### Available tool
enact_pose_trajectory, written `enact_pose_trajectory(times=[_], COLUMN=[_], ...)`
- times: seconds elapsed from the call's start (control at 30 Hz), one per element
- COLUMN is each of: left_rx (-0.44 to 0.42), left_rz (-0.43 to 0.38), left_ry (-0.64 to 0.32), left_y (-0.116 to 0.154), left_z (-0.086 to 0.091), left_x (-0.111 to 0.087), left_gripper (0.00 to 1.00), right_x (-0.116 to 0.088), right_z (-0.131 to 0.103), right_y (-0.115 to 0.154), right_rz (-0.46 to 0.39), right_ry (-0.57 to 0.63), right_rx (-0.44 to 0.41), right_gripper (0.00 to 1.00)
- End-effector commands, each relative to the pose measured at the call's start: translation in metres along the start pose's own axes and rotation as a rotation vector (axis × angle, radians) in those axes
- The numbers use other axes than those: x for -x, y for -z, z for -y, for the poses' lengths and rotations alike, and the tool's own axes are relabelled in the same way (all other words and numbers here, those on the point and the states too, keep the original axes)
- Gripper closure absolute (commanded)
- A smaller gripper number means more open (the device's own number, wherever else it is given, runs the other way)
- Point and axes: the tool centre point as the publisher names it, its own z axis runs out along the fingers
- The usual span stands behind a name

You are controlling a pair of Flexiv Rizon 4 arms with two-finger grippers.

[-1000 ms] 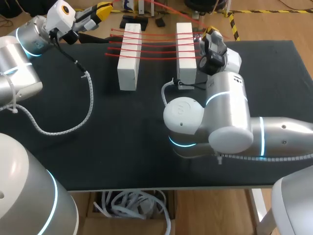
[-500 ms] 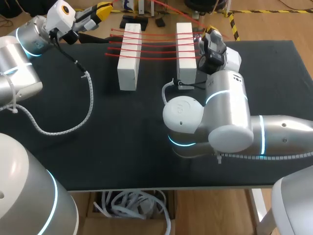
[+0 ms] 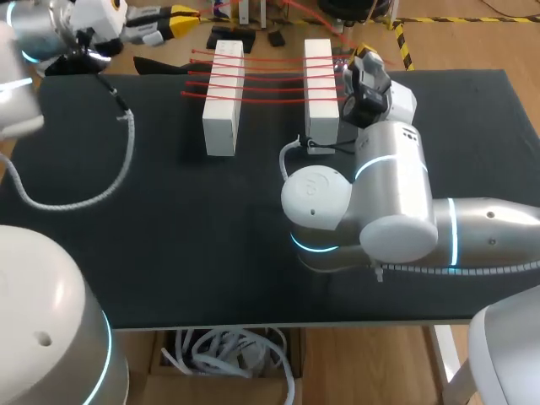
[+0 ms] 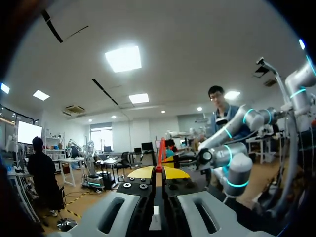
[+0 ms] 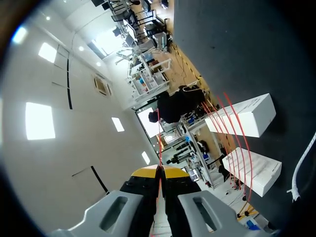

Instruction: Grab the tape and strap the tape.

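Note:
Two white blocks (image 3: 222,97) (image 3: 321,84) stand side by side at the back of the black table (image 3: 169,253). Several strands of red tape (image 3: 270,78) run across both. My left gripper (image 3: 180,13) is beyond the table's far left edge, shut on a thin red tape strand (image 4: 161,148) that rises from its yellow tips (image 4: 148,173). My right gripper (image 3: 363,53) is beside the far end of the right block, also shut on a red tape strand (image 5: 158,143). Both blocks (image 5: 247,116) (image 5: 254,170) show off to one side in the right wrist view. A loose strand (image 3: 308,14) leads away from the right gripper.
My right arm's bulky joints (image 3: 363,202) fill the table's middle right. The left arm's ribbed white cable (image 3: 84,198) hangs in a loop over the table's left part. A small dark object (image 3: 156,65) lies at the back edge, left of the blocks.
My left arm has swung back and to the left, its cable loop shifting left with it; its gripper now lies more level. The right arm and blocks have not moved.

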Motion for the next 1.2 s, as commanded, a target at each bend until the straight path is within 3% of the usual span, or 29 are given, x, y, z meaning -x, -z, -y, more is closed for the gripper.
enact_pose_trajectory(times=[0.03,0.33,0.4,0.47,0.97,1.2], left_rx=[0.960,1.258,1.261,1.200,1.200,1.295], left_rz=[-0.086,-0.098,-0.101,-0.088,-0.088,-0.109], left_ry=[-0.055,-0.089,-0.089,-0.097,-0.097,-0.145], left_y=[-0.001,0.004,0.005,0.005,0.005,-0.011], left_z=[0.014,0.020,0.019,0.019,0.019,0.020], left_x=[-0.007,-0.011,-0.011,-0.012,-0.012,-0.013], left_gripper=[1.00,1.00,1.00,1.00,1.00,1.00], right_x=[-0.002,-0.002,-0.002,-0.002,-0.002,-0.002], right_z=[0.001,0.001,0.001,0.001,0.001,0.001], right_y=[0.000,0.000,0.000,0.000,0.000,0.000], right_rz=[0.005,0.005,0.005,0.005,0.005,0.005], right_ry=[0.003,0.003,0.003,0.003,0.003,0.003], right_rx=[0.003,0.003,0.003,0.003,0.003,0.003], right_gripper=[1.00,1.00,1.00,1.00,1.00,1.00])
